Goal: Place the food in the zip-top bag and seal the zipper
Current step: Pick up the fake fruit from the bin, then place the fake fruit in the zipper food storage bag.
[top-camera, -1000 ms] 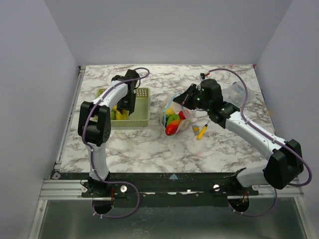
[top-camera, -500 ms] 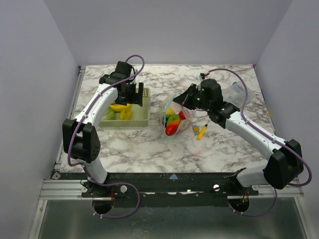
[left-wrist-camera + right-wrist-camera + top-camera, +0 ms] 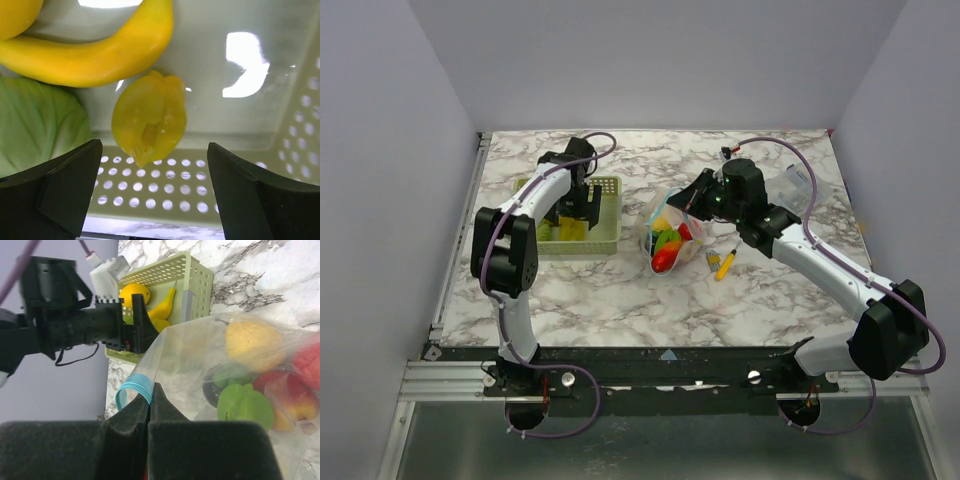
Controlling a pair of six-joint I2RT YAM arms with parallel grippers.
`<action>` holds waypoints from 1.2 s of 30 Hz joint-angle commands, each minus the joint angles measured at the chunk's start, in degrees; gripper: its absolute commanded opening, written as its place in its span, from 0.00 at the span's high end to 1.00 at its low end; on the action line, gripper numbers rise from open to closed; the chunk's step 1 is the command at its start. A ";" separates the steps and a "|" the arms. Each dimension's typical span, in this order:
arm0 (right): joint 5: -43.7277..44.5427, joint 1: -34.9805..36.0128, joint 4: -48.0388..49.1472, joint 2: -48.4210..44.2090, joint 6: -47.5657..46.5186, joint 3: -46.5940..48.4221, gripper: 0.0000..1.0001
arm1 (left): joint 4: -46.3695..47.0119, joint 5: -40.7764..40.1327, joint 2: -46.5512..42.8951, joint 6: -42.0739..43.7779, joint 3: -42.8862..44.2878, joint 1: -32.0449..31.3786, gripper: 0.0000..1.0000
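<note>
My left gripper (image 3: 578,203) hangs open inside the green basket (image 3: 610,238). In the left wrist view its jaws (image 3: 155,195) stand wide apart just short of a small yellow fruit (image 3: 149,117). A banana (image 3: 95,55) and a green leafy vegetable (image 3: 35,125) lie beside that fruit. The zip-top bag (image 3: 670,235) stands mid-table with red, yellow, orange and green food inside. My right gripper (image 3: 150,395) is shut on the bag's light-blue zipper (image 3: 134,386), holding the mouth up. Through the bag (image 3: 200,355) I see a yellow fruit (image 3: 252,345), a green piece (image 3: 245,407) and a red one (image 3: 292,395).
A thin yellow stick with a black tip (image 3: 725,263) lies on the marble right of the bag. A smaller clear plastic piece (image 3: 798,185) sits at the back right. The basket's perforated wall (image 3: 165,175) runs close under my left jaws.
My left arm rose and swung its elbow out to the left, then came back down into the basket, with its jaws now wider. The right arm and the bag have not moved.
</note>
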 commanded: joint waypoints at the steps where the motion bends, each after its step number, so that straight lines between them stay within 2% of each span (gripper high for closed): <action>1: -0.92 -0.39 0.93 -1.23 -0.66 -0.63 1.00 | -3.81 -8.73 3.63 1.56 1.64 0.19 0.11; 7: -0.90 -0.43 0.76 -1.25 -0.91 -0.83 1.00 | -5.76 -4.46 8.93 3.80 4.05 0.28 0.14; 10: -0.97 -0.39 0.80 -1.20 -1.07 -0.66 1.00 | -7.10 -4.60 10.19 4.12 6.32 0.28 0.25; 14: -0.61 -0.44 0.84 -1.39 -1.06 -0.78 1.00 | -6.94 -4.43 9.40 4.01 6.77 0.28 0.53; 16: -0.55 -0.39 0.75 -1.36 -1.08 -0.77 1.00 | -7.04 -4.70 8.49 3.57 6.66 0.23 0.62; 22: -0.52 -0.39 0.64 -0.89 -1.41 -0.22 1.00 | -7.28 -1.53 -0.87 2.84 5.90 -0.33 0.66; 25: -0.78 -0.39 0.40 -0.17 -1.49 0.61 1.00 | -7.56 5.79 -7.05 2.30 6.97 -1.01 0.66; 28: -1.07 -0.40 0.61 0.46 -1.03 1.35 1.00 | -4.30 19.74 -14.62 0.25 5.25 -1.79 0.66; 32: -1.88 -0.39 1.14 1.24 0.06 1.99 1.00 | 10.50 40.61 -26.40 -4.38 -4.92 -3.82 0.65; 36: -2.11 -0.48 1.61 1.34 1.50 1.99 1.00 | 29.19 48.22 -37.72 -10.94 -17.76 -8.23 0.63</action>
